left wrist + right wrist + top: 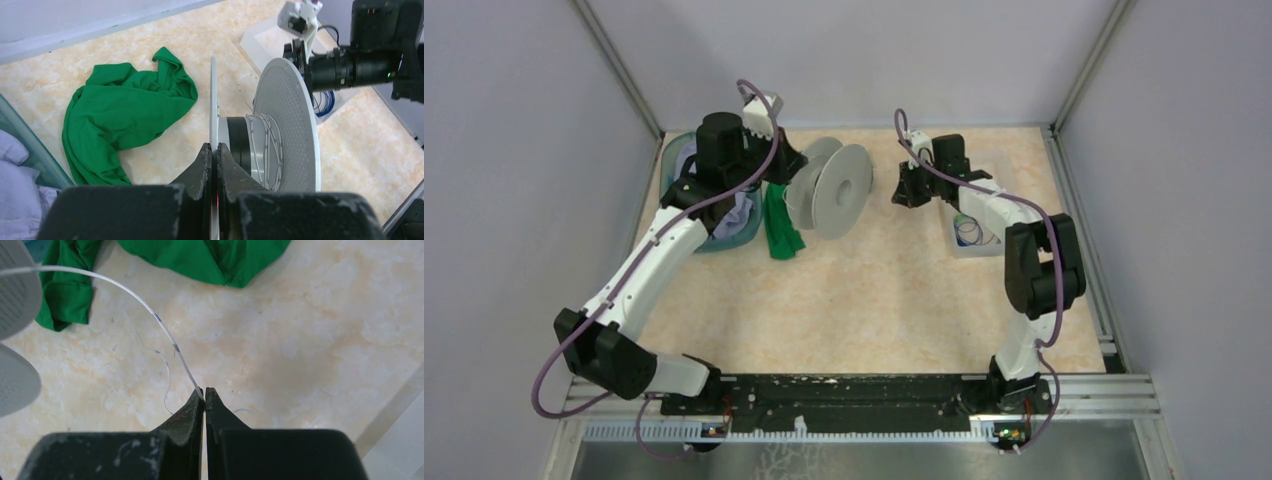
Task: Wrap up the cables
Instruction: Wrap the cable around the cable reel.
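While the left gripper [214, 148] pinches 1 flange of the pale-grey spool [287, 125] between closed jaws, the right gripper [204, 391] is clamped on the whitish cable [150, 312], which arcs from the spool to its tips. The dark blue cable [969, 233] lies coiled in the white tray [972, 252]; a green cloth [125, 110] lies near the spool.

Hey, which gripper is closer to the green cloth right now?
Right. The left gripper clamps the spool by a flange, high above the green cloth; the right gripper pinches the white cable beyond the spool, nearer to the cloth.
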Robot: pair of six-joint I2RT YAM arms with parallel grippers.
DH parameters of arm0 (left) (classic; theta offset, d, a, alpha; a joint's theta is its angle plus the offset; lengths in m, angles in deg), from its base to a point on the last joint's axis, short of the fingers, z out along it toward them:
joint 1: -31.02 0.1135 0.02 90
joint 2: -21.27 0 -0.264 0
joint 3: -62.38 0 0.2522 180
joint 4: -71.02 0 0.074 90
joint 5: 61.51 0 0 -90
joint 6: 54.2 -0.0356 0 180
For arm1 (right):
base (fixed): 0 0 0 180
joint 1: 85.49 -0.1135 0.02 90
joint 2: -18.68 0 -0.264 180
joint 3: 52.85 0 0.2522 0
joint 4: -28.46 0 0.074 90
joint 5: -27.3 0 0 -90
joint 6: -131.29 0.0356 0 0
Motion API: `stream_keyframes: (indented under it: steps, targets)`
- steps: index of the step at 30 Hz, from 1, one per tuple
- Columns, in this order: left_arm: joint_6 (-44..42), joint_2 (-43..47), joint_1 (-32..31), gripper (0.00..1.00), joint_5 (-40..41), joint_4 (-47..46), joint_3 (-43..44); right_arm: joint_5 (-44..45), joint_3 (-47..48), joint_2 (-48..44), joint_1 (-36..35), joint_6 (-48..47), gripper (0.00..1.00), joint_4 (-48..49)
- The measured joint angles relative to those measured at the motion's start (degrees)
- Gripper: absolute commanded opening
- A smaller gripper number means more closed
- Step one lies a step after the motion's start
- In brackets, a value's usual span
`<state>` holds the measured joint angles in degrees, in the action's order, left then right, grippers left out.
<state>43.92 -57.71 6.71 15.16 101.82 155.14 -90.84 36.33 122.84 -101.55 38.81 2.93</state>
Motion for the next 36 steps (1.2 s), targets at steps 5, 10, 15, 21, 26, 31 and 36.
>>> stream_keyframes:
  steps: [5,10,15,21,26,31,36]
  targets:
    - [4.1,-1.0,1.5,0.00,1.6,0.3,2.1,-0.5,-2.5,0.0,-0.7,0.2,0.00,-0.3]
    - [6.9,-2.2,2.1,0.00,5.3,1.5,2.9,-0.8,-5.7,-0.5,-4.1,0.2,0.00,-0.5]
    - [9.8,-2.8,3.2,0.00,7.8,3.0,2.9,-2.1,-8.5,-1.5,-9.4,1.1,0.00,-0.6]
    - [13.8,-3.1,5.1,0.00,7.9,3.4,2.8,-3.3,-9.4,-1.8,-15.4,2.3,0.00,0.6]
    - [15.8,-3.3,5.5,0.00,9.0,3.6,1.6,-5.1,-9.4,-1.8,-19.0,3.2,0.00,2.4]
    - [16.4,-4.1,5.5,0.00,10.5,3.6,-0.2,-9.4,-9.1,-2.1,-21.2,3.6,0.00,2.4]
    - [16.2,-5.3,5.2,0.00,12.4,3.1,-1.9,-12.2,-5.3,-2.1,-22.8,3.6,0.00,0.4]
